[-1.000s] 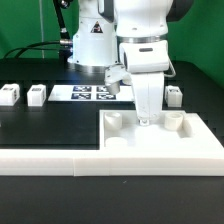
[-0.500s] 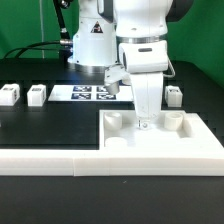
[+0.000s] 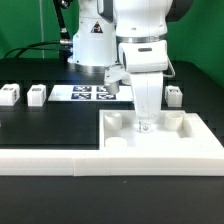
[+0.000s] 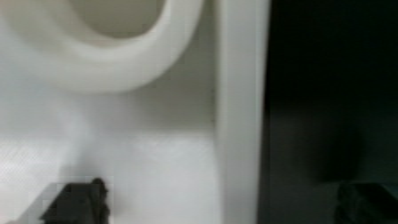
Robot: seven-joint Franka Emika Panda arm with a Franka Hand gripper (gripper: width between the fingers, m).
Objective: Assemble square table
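The square table's white top (image 3: 150,140) lies underside up at the exterior view's right, with round corner sockets (image 3: 115,122) along its far rim. My gripper (image 3: 146,125) points straight down at that far rim, between two sockets. In the wrist view the gripper (image 4: 222,205) is open. Its dark fingertips (image 4: 75,202) stand wide apart on either side of the slab's edge (image 4: 240,120), holding nothing, and one socket (image 4: 111,40) shows beyond them. Two white leg blocks (image 3: 10,94) (image 3: 37,94) sit at the far left, and another (image 3: 173,96) at the far right.
The long white L-shaped rail (image 3: 55,160) runs along the front and up the right side of the table top. The marker board (image 3: 92,92) lies flat in front of the robot's base. Black cables trail at the back left.
The jaws have spread from shut to wide open over the slab's far rim. The arm and the table top have stayed where they were.
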